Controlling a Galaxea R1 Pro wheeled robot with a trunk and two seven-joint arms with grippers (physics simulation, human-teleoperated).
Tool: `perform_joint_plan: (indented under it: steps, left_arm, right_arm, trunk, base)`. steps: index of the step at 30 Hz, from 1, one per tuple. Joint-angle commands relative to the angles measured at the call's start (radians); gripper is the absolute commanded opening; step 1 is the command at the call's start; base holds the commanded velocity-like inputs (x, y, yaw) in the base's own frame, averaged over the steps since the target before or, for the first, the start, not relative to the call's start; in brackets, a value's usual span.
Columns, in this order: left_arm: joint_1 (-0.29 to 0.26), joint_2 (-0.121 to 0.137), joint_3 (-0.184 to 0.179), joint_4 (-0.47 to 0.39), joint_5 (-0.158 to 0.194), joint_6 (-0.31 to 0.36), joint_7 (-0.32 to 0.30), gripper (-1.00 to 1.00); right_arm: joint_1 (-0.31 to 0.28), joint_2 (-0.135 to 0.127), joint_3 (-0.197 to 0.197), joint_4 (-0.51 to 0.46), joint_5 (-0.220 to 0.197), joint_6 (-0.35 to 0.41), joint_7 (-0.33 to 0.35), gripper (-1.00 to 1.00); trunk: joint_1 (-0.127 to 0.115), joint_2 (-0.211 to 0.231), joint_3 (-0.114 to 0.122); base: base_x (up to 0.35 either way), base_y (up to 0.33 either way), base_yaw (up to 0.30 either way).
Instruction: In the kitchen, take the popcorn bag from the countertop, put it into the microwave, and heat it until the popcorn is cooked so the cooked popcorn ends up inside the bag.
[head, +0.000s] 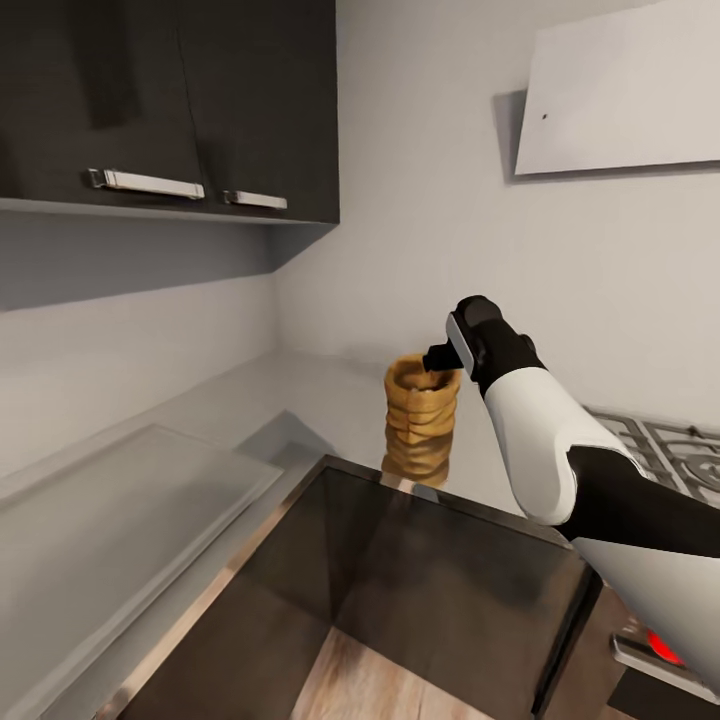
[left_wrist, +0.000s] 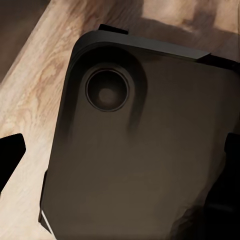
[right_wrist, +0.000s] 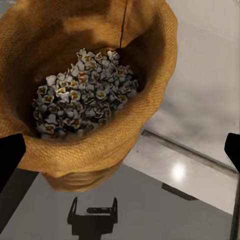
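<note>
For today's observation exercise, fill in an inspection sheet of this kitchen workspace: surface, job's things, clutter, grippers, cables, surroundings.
Surface: pale grey countertop, smooth, running into the corner.
Job's things: popcorn bag stands upright on the countertop, mouth open; the right wrist view shows popcorn inside.
Clutter: nothing seen.
Grippers: right gripper open, poised at the bag's rim, gripping nothing; left gripper open, over a dark panel and wood floor.
Cables: nothing seen.
Surroundings: dark wall cabinets, gas hob to the right.
</note>
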Motion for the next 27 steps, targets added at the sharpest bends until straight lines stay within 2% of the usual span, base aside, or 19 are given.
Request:
perform_joint_plan:
  steps: [1, 7, 11, 15, 17, 20, 27]
  left_arm:
    - [0.0, 0.0, 0.001, -0.001, 0.003, -0.002, 0.002, 1.0]
    - [0.0, 0.001, 0.001, -0.001, 0.003, -0.002, 0.002, 1.0]
    - [0.0, 0.001, 0.001, -0.001, 0.003, -0.002, 0.002, 1.0]
    - [0.0, 0.001, 0.001, -0.001, 0.003, -0.002, 0.002, 1.0]
    - [0.0, 0.001, 0.002, -0.001, 0.003, -0.002, 0.002, 1.0]
    - [0.0, 0.001, 0.002, -0.001, 0.003, -0.002, 0.003, 1.0]
    - [0.0, 0.001, 0.003, -0.003, 0.003, -0.002, 0.0, 1.0]
  right_arm:
    - [-0.001, 0.001, -0.007, -0.001, 0.0, 0.002, -0.005, 1.0]
    - [0.006, 0.001, -0.007, 0.003, -0.001, 0.002, -0.006, 1.0]
    - [0.013, 0.001, -0.007, 0.003, 0.0, 0.002, -0.008, 1.0]
    - [0.014, 0.001, -0.009, 0.003, 0.0, 0.002, -0.071, 1.0]
    - [0.015, 0.001, -0.036, 0.004, -0.002, 0.002, -0.104, 1.0]
    - [0.015, 0.001, -0.091, 0.004, -0.002, 0.002, -0.118, 1.0]
    - [0.02, 0.001, -0.116, 0.01, -0.006, 0.002, -0.121, 1.0]
  trunk:
    - [0.001, 0.0, -0.001]
    - [0.001, 0.0, -0.001]
    - [0.001, 0.0, -0.001]
    - [0.001, 0.0, -0.001]
    - [0.001, 0.0, -0.001]
    - [0.001, 0.0, -0.001]
    - [0.001, 0.0, -0.001]
  base:
    - [0.304, 0.0, 0.0]
    - [0.31, 0.0, 0.0]
    - [0.154, 0.0, 0.0]
    - [0.017, 0.0, 0.0]
    - [0.003, 0.0, 0.0]
    - [0.0, 0.0, 0.0]
    - [0.0, 0.0, 0.0]
